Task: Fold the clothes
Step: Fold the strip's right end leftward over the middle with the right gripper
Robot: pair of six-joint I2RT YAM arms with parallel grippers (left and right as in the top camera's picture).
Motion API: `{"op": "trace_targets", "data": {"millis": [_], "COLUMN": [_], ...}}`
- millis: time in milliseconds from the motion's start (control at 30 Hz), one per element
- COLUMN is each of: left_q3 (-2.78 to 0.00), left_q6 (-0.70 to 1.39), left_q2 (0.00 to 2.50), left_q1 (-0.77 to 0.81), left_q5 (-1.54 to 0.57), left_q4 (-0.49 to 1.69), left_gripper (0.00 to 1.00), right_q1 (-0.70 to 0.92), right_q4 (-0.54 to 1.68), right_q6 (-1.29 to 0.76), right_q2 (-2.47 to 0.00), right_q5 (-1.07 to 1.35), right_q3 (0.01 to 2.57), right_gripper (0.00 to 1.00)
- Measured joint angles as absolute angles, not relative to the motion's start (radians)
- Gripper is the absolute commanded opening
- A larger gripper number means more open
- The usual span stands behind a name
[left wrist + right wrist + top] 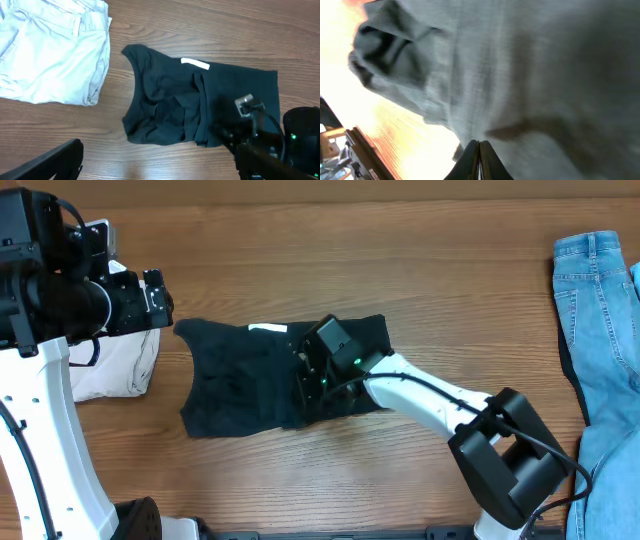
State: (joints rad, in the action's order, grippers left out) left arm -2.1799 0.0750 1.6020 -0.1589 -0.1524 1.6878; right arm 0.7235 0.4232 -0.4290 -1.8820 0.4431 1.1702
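The very dark T-shirt lies partly folded at the table's middle, with a small white neck label at its far edge. No lettering shows. It also shows in the left wrist view and fills the right wrist view. My right gripper is down on the shirt's right half, its fingertips pressed together against the cloth. My left gripper hangs raised at the far left, apart from the shirt. One of its fingers shows at the lower left, spread wide and empty.
Folded beige shorts lie left of the shirt, under the left arm, and show in the left wrist view. Light blue jeans lie at the right edge. The right arm reaches over the shirt's right side.
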Motion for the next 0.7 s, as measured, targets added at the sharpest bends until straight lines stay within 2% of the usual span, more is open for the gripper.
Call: {"op": "trace_targets", "data": {"millis": [100, 200, 300, 467, 700], "left_q3": [-2.18, -2.18, -2.18, -2.18, -2.18], "left_q6": [0.075, 0.075, 0.075, 0.075, 0.11], "left_q2": [1.602, 1.602, 1.602, 1.602, 1.602], "left_q1": [-0.159, -0.159, -0.159, -0.159, -0.159], "left_q5": [-0.152, -0.153, -0.152, -0.152, -0.208], "left_q4": [1.688, 1.688, 1.687, 1.671, 1.544], "left_gripper": [1.0, 1.0, 1.0, 1.0, 1.0], "right_q1": [0.729, 0.717, 0.692, 0.623, 0.437], "right_q4": [0.282, 0.311, 0.447, 0.644, 0.732], "right_q6": [-0.454, -0.444, -0.379, -0.253, -0.205], "right_q2": [-1.882, -1.882, -1.882, -1.822, -1.605], "right_q5": [0.447, 0.486, 0.517, 0.515, 0.508], "right_q3": [1.16, 1.185, 1.24, 1.332, 1.357], "right_gripper": [0.1, 0.34, 0.5, 0.56, 0.64]}}
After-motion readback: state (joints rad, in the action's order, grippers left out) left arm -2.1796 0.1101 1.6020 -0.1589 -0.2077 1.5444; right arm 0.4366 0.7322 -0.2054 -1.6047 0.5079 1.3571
